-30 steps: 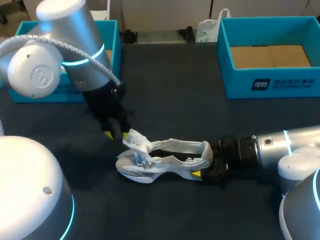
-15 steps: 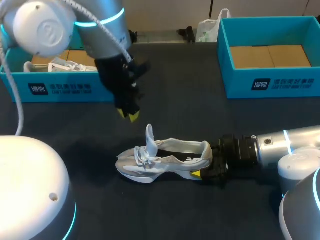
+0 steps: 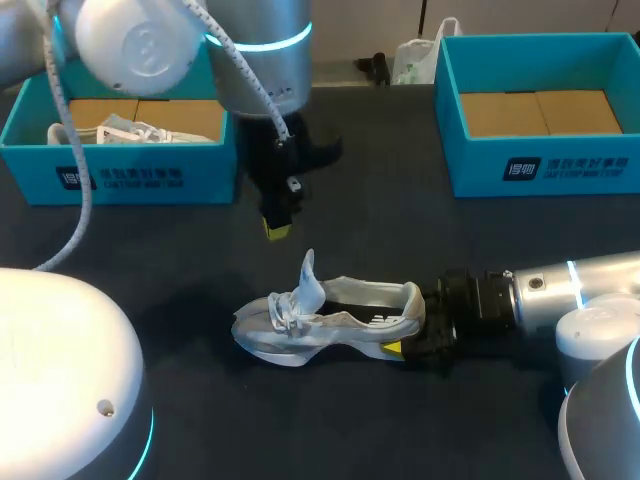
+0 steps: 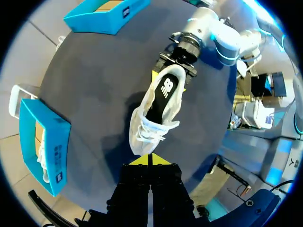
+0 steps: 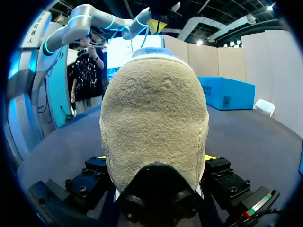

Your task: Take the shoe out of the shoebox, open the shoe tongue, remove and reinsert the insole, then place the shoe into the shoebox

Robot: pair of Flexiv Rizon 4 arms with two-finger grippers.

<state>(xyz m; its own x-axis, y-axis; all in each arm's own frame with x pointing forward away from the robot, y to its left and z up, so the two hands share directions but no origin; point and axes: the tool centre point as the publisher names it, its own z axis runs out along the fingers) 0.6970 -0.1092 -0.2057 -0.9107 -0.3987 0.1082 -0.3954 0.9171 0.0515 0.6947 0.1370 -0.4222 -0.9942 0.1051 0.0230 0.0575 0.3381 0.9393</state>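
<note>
Now your right gripper (image 3: 412,330) is clamping the white mesh sneaker (image 3: 330,322); your closed left gripper (image 3: 277,229) is awaiting opening to pull the black insole (image 4: 163,92).

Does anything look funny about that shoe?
Yes. The tongue of the shoe sticks straight up, so the shoe gapes open. The right gripper holds its heel.
</note>
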